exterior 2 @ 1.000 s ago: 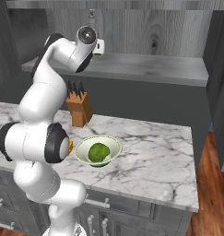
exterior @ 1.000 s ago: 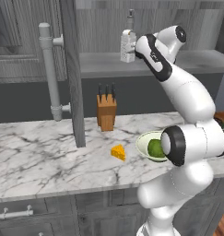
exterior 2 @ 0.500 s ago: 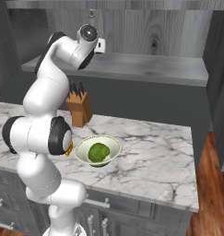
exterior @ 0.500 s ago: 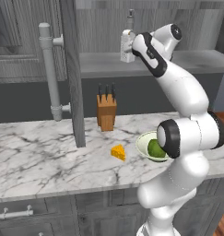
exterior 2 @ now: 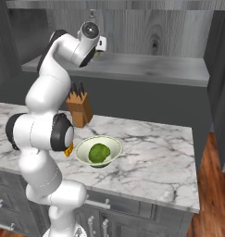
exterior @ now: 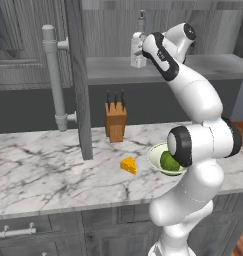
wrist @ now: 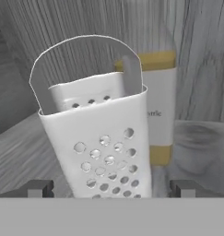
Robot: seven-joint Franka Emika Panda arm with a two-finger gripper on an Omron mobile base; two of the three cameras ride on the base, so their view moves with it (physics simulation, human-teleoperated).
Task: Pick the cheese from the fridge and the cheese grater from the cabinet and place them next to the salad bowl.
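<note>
Now the gripper [wrist: 111, 188] stands spread wide on either side of the cheese grater [wrist: 99, 138], which sits upright on the cabinet [exterior: 143, 70] shelf, bottle [wrist: 155, 87] at one o'clock behind. Advance squarely, then close low on its walls.

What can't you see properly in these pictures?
- Grater: its bottom is cut off by the hand view's lower edge; in the left base view the arm covers its right edge.
- Bottle: the grater hides its left side in the hand view.
- Cheese: in the right base view the arm hides nearly all of it.
- Bowl: the arm covers its right half in the left base view.
</note>
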